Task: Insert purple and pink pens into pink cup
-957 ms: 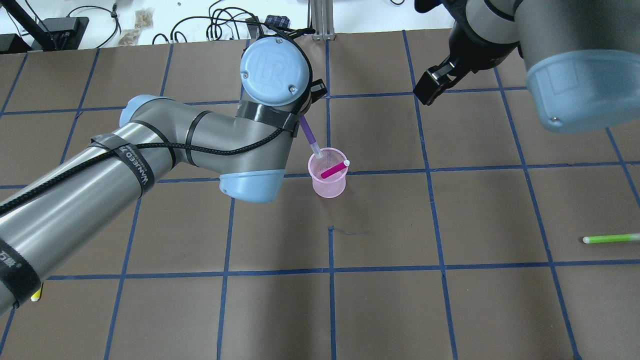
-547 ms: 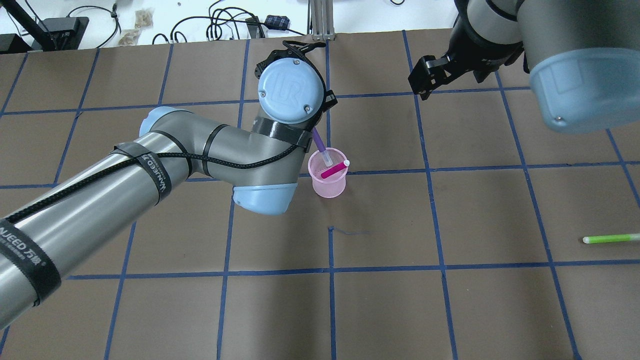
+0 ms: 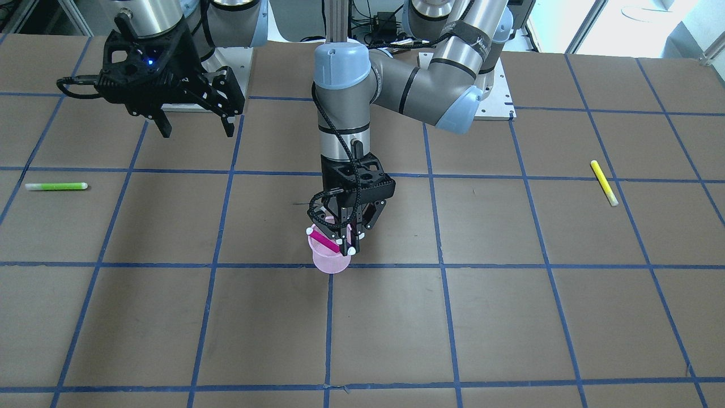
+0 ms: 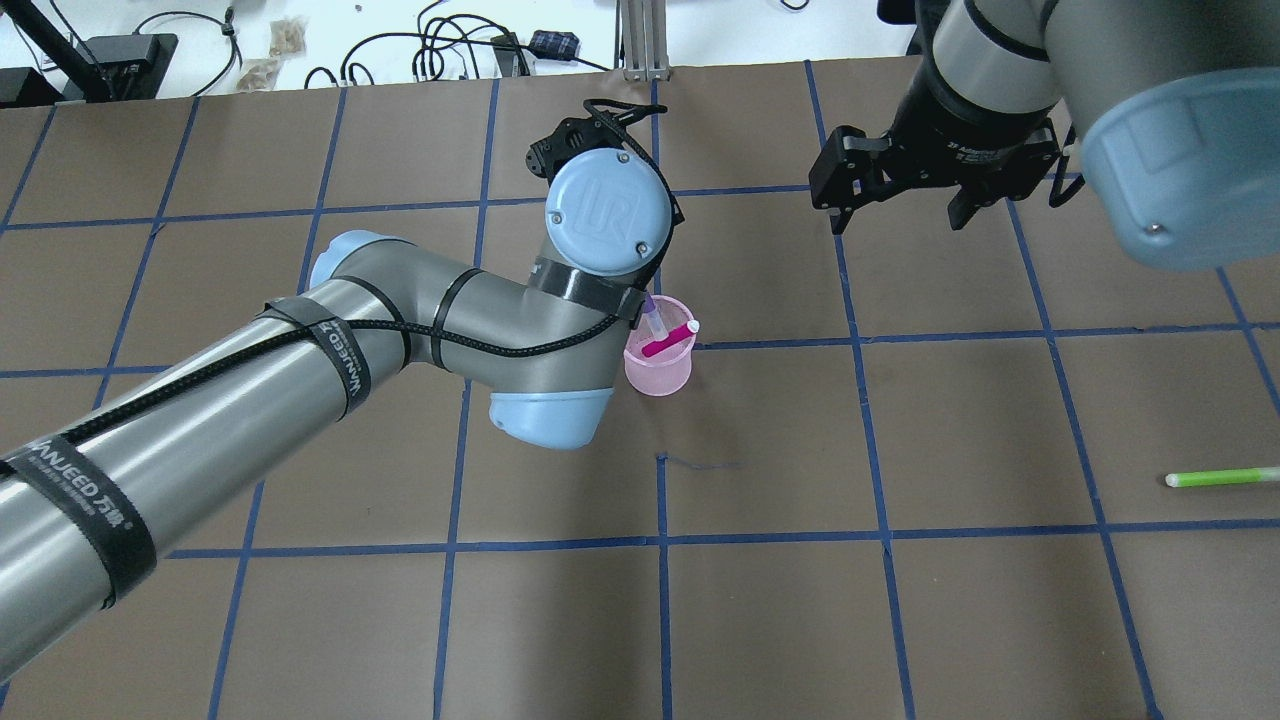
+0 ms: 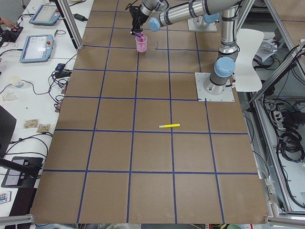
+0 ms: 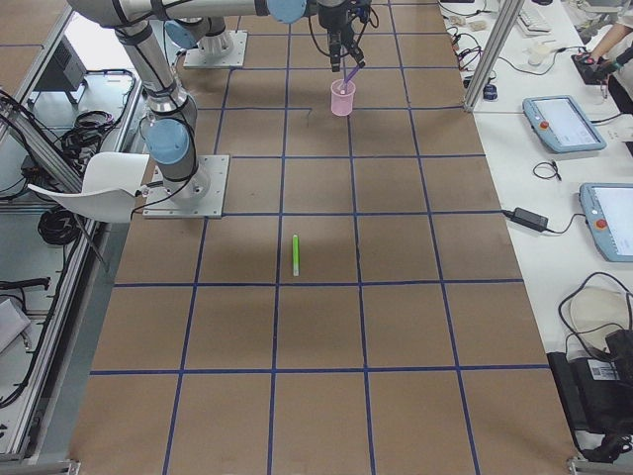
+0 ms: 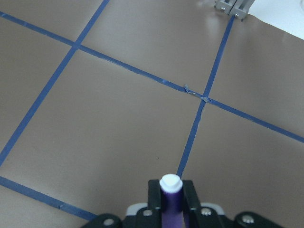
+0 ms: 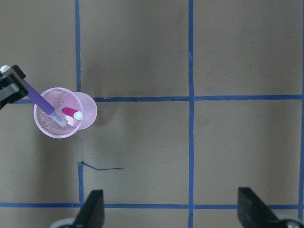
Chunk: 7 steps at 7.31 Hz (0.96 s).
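Observation:
The pink cup (image 4: pixel 658 372) stands upright near the table's middle, and it also shows in the front view (image 3: pixel 331 262) and the right wrist view (image 8: pixel 59 118). A pink pen (image 4: pixel 668 338) leans inside it with its white end over the rim. My left gripper (image 3: pixel 345 245) is shut on the purple pen (image 8: pixel 40 97), just above the cup. The pen slants down with its lower tip inside the cup. Its cap shows between the fingers in the left wrist view (image 7: pixel 170 183). My right gripper (image 4: pixel 897 215) is open and empty, high and to the cup's far right.
A green pen (image 4: pixel 1222 477) lies at the right edge of the table in the overhead view. A yellow pen (image 3: pixel 604 182) lies on the robot's left side. Blue tape lines grid the brown table. Cables and boxes lie beyond the far edge.
My left arm has moved right, over the cup. The purple pen has gone more upright and deeper into the cup. My right gripper has turned and shifted a little.

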Each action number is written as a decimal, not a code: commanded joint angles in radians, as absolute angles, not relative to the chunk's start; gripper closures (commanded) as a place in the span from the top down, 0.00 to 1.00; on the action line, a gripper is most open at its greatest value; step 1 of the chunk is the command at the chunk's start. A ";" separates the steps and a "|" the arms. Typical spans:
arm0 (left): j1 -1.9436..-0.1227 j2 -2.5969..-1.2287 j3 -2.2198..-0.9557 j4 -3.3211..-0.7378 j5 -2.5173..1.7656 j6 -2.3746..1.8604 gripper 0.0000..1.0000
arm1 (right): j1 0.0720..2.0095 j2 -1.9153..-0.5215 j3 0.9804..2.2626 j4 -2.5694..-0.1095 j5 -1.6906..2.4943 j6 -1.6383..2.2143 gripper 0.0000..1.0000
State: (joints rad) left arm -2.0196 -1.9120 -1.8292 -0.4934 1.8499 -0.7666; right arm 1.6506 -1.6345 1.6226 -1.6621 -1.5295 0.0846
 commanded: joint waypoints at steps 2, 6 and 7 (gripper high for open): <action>-2.033 -1.913 -1.859 -0.457 1.853 -0.767 0.03 | 1.652 -1.638 1.624 -1.652 -1.525 0.077 1.00; -2.033 -1.910 -1.858 -0.459 1.842 -0.759 1.00 | 1.651 -1.638 1.629 -1.663 -1.482 0.075 1.00; -2.031 -1.910 -1.856 -0.459 1.841 -0.755 1.00 | 1.651 -1.628 1.625 -1.664 -1.482 0.075 1.00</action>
